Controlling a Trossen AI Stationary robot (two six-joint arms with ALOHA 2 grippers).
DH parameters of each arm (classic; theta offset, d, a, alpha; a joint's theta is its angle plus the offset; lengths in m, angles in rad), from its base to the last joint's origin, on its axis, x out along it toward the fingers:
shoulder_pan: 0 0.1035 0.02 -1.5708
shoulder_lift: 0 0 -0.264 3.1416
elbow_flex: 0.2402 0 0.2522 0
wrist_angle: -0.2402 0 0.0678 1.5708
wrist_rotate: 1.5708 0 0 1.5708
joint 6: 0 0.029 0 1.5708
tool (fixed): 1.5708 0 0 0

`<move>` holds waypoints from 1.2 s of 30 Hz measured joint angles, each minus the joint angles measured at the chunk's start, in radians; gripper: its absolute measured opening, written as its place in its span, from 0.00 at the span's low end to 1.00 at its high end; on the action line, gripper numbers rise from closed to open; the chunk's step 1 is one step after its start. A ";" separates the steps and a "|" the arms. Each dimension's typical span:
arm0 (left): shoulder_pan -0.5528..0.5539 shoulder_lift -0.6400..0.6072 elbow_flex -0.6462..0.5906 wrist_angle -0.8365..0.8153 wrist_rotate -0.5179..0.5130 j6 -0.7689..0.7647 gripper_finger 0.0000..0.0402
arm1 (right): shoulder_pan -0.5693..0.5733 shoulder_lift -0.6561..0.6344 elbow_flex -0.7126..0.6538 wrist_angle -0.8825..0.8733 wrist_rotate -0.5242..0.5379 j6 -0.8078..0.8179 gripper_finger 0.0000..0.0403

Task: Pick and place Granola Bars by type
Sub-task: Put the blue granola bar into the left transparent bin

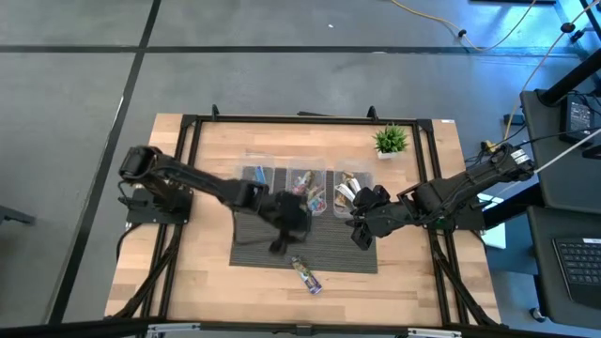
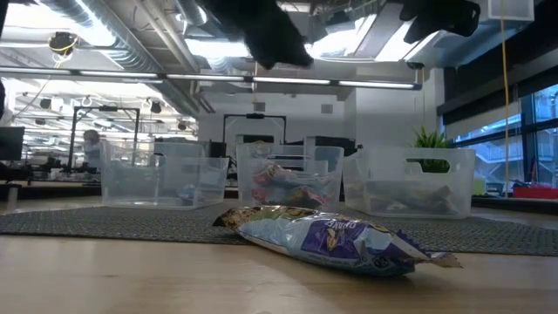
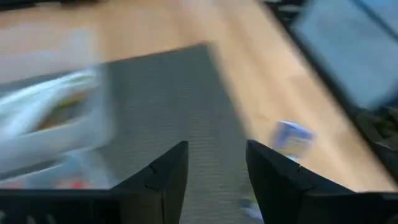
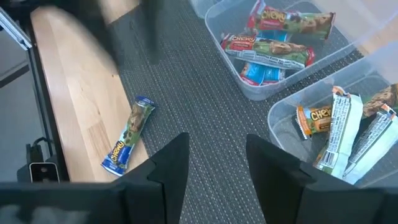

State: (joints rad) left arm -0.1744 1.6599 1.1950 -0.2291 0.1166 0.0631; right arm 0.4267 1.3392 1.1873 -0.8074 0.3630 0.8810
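Note:
One blue-ended granola bar (image 1: 306,274) lies flat across the mat's near edge, partly on the bare wood; it also shows close up in the low view (image 2: 331,240) and in the right wrist view (image 4: 128,144). The other bars lie inside three clear bins: left (image 1: 257,176), middle (image 1: 306,184), right (image 1: 350,187). My left gripper (image 1: 286,230) hovers open and empty over the grey mat (image 3: 168,106), in front of the middle bin. My right gripper (image 1: 360,230) hovers open and empty over the mat's right part, near the right bin (image 4: 336,134).
The bins stand in a row along the mat's far edge (image 2: 288,179). A small potted plant (image 1: 391,141) stands at the table's far right. A black frame (image 1: 192,127) rims the table. Bare wood lies left and right of the mat (image 1: 202,253).

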 joint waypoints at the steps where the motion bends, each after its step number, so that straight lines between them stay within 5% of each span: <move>1: -0.023 0.002 0.000 0.002 0.018 0.006 0.39 | 0.000 0.000 0.000 0.000 0.001 -0.001 0.40; 13: -0.201 0.046 -0.001 0.164 -0.096 -0.050 0.40 | 0.000 0.000 0.000 0.002 0.010 -0.003 0.40; 25: -0.247 0.113 -0.001 0.267 -0.152 -0.064 0.58 | 0.000 0.000 0.000 0.003 0.047 -0.003 0.40; 36: -0.257 0.204 -0.001 0.345 -0.145 -0.224 0.59 | 0.000 0.000 0.000 0.002 0.056 -0.003 0.40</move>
State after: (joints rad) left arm -0.4313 1.8638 1.1942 0.1159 -0.0288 -0.1609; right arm 0.4263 1.3396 1.1873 -0.8054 0.4194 0.8780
